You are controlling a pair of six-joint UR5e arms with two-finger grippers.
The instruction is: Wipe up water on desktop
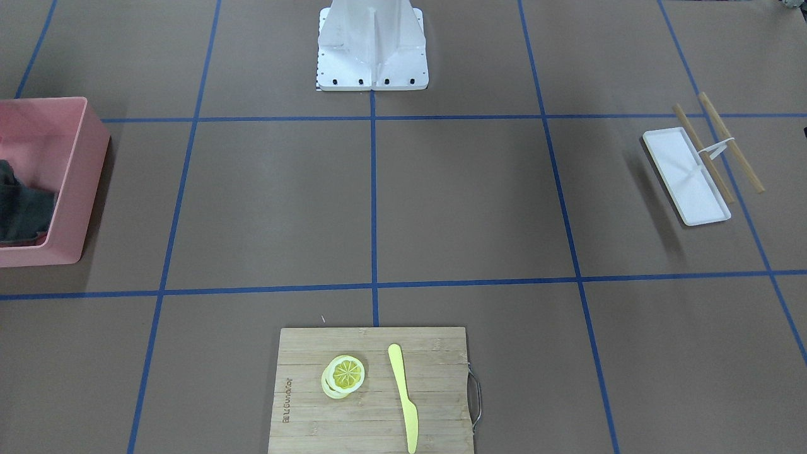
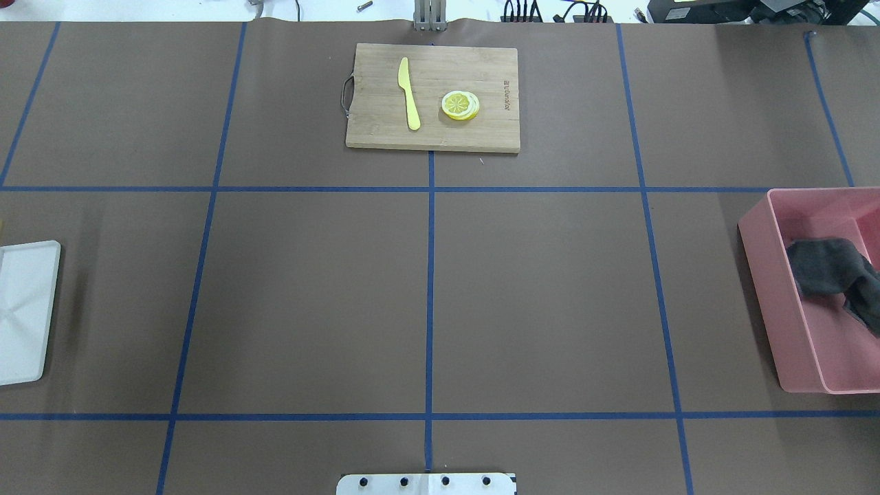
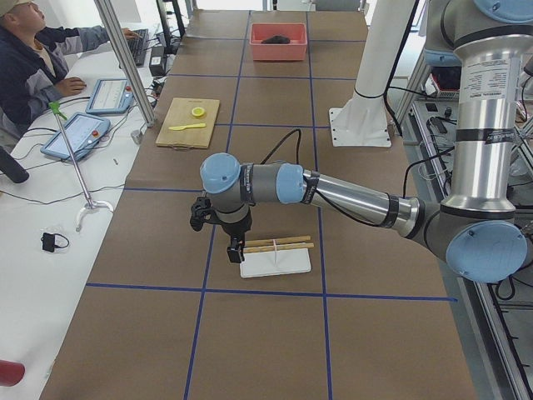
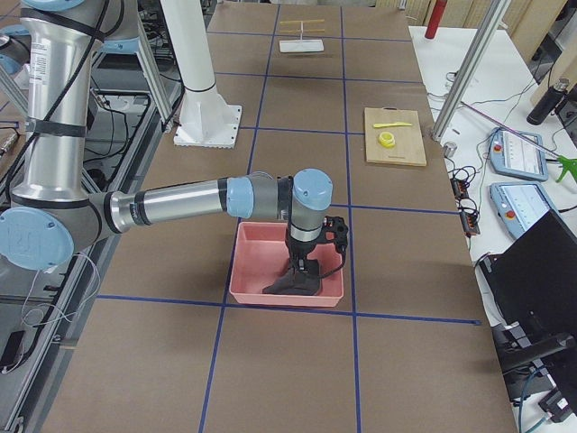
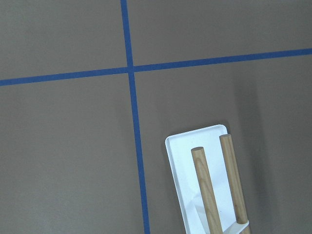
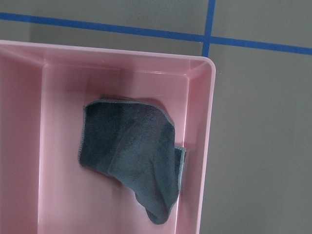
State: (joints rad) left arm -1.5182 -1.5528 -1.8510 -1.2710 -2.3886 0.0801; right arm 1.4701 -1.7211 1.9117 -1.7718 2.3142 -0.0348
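The desktop (image 2: 550, 289) is a matte brown top with blue tape lines; I see no water on it. A dark grey cloth (image 6: 131, 156) lies crumpled in a pink bin (image 2: 763, 275) at the robot's right. My right gripper (image 4: 302, 269) hangs over the bin right above the cloth (image 4: 293, 287); I cannot tell if it is open or shut. My left gripper (image 3: 236, 247) hovers high at the edge of a white tray (image 3: 275, 262); I cannot tell its state either. Neither wrist view shows fingers.
The white tray (image 1: 684, 176) lies at the robot's left with two wooden sticks (image 1: 731, 142) across it. A bamboo cutting board (image 2: 433, 130) at the far edge holds a yellow knife (image 2: 409, 93) and lemon slices (image 2: 460, 105). The robot's base (image 1: 372, 44) stands beside the table.
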